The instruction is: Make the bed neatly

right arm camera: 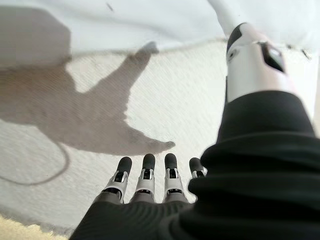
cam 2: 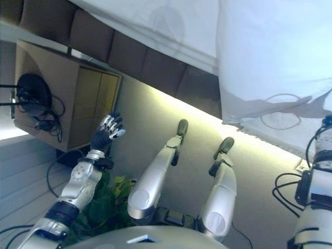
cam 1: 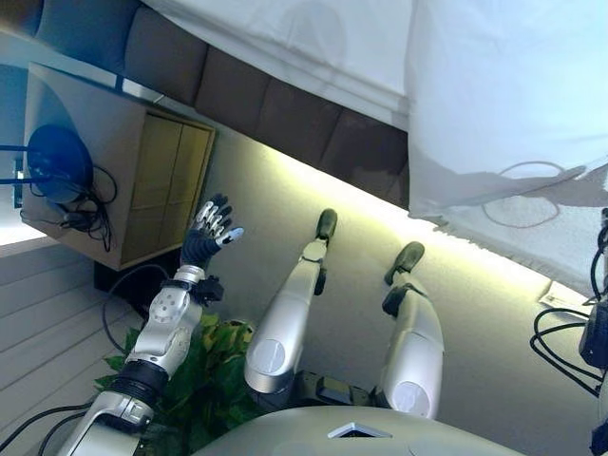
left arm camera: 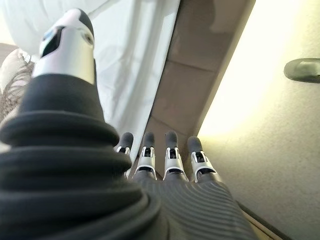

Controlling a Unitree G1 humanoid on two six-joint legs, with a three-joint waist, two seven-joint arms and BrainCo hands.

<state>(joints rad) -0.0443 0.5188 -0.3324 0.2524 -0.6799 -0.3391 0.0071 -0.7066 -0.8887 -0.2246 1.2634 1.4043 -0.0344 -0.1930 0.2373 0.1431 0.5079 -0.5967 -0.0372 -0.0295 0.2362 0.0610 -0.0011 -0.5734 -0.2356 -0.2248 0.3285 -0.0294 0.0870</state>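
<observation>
Bed [cam 1: 313, 104] with white sheet [cam 1: 503, 95], left hand [cam 1: 211, 230] spread and empty, right hand [right arm camera: 150, 185] spread over sheet

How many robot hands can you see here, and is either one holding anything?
2. The left hand is raised, open and empty beside the wooden cabinet. The right hand shows only in its wrist view, fingers straight over the white bedding, holding nothing.

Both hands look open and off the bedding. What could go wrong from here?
1. The left hand hangs open beside the wooden cabinet, far from the white sheet; a reach could clip the cabinet.
2. The right hand hovers open over the textured blanket, gripping nothing; closing may catch one layer only.
</observation>
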